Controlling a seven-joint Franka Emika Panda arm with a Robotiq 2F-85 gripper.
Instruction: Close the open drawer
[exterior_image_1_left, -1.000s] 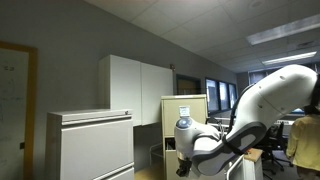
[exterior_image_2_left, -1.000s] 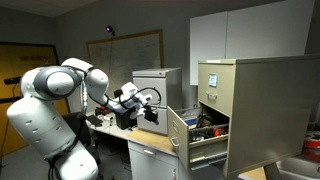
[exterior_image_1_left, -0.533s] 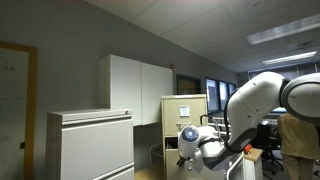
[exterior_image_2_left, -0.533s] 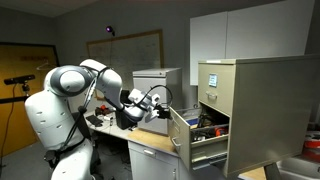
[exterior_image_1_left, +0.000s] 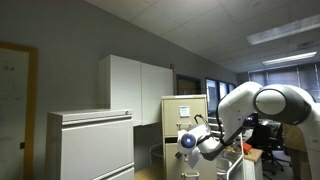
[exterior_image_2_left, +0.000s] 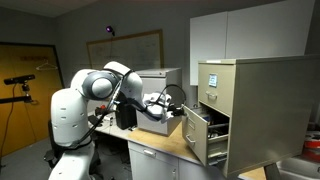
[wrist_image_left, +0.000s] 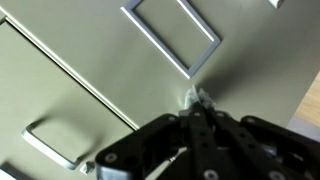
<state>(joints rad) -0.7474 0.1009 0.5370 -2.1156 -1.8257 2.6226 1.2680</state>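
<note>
A beige filing cabinet (exterior_image_2_left: 255, 100) stands on a counter, and it also shows in an exterior view (exterior_image_1_left: 185, 108). Its lower drawer (exterior_image_2_left: 197, 135) sticks out part way, with items visible inside. My gripper (exterior_image_2_left: 182, 103) is at the drawer's front panel. In the wrist view the drawer front (wrist_image_left: 90, 60) fills the picture, with a metal label frame (wrist_image_left: 170, 35) and a pull handle (wrist_image_left: 50, 147). My gripper (wrist_image_left: 197, 100) is shut, holds nothing, and its fingertips touch the panel just below the label frame.
A grey cabinet (exterior_image_2_left: 155, 80) and black equipment (exterior_image_2_left: 126, 115) stand on the desk behind my arm. White wall cupboards (exterior_image_2_left: 250, 30) hang above the filing cabinet. A camera on a tripod (exterior_image_2_left: 20, 82) stands at the far side. A low grey cabinet (exterior_image_1_left: 90, 145) stands nearby.
My arm has swung toward the filing cabinet and the gripper has reached the drawer front. The drawer has slid part of the way in.
</note>
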